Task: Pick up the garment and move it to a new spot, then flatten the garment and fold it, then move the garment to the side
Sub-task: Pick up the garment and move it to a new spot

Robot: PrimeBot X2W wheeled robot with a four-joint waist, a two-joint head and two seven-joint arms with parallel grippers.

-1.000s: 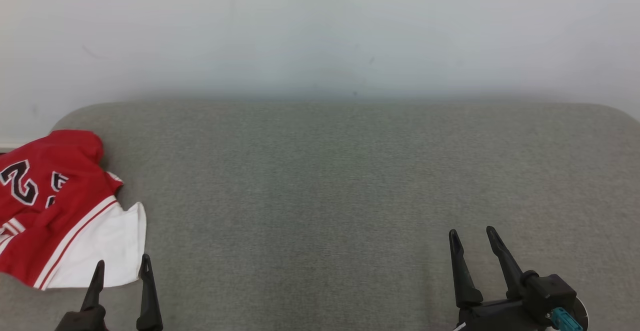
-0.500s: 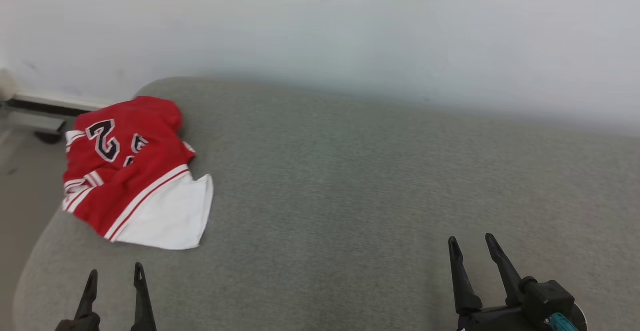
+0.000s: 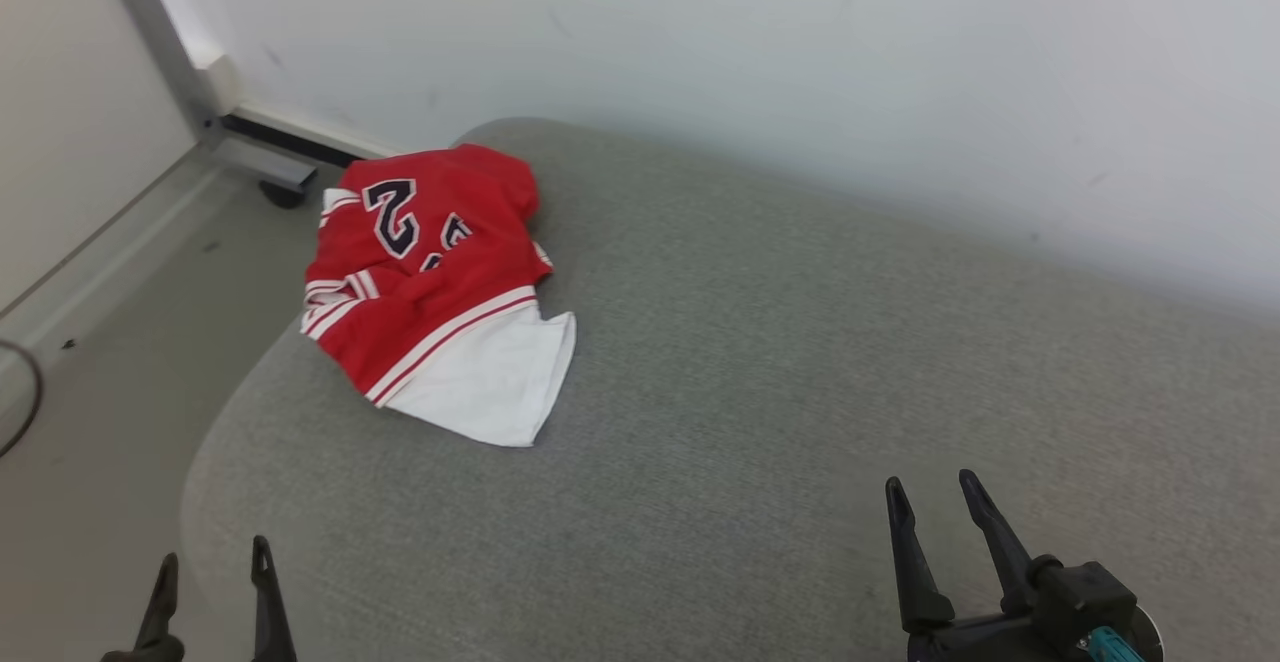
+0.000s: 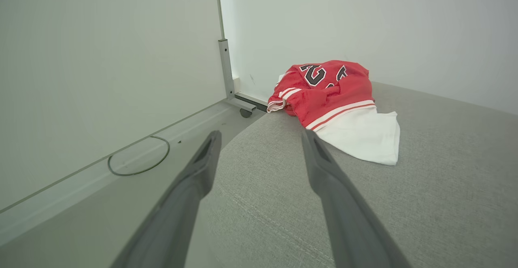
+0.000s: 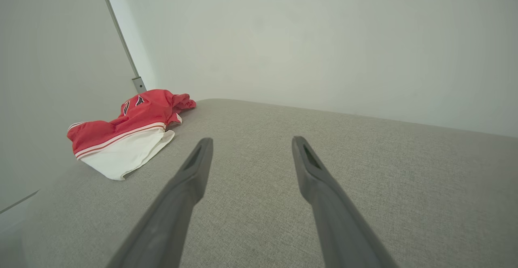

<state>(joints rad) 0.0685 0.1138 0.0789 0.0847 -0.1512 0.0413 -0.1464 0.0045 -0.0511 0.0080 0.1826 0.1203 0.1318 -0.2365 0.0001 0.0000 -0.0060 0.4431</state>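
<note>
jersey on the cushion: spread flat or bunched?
Bunched up. The red jersey lies in a rumpled heap at the far left corner of the grey cushion, its number creased over, a white layer poking out.

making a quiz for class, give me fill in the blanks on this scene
On the grey fabric cushion, the crumpled red-and-white jersey lies toward the ___ end.
The jersey's fully visible dark numeral is ___.
The left hand and right hand hold nothing; both are ___.
Missing: left; 2; open.
</note>
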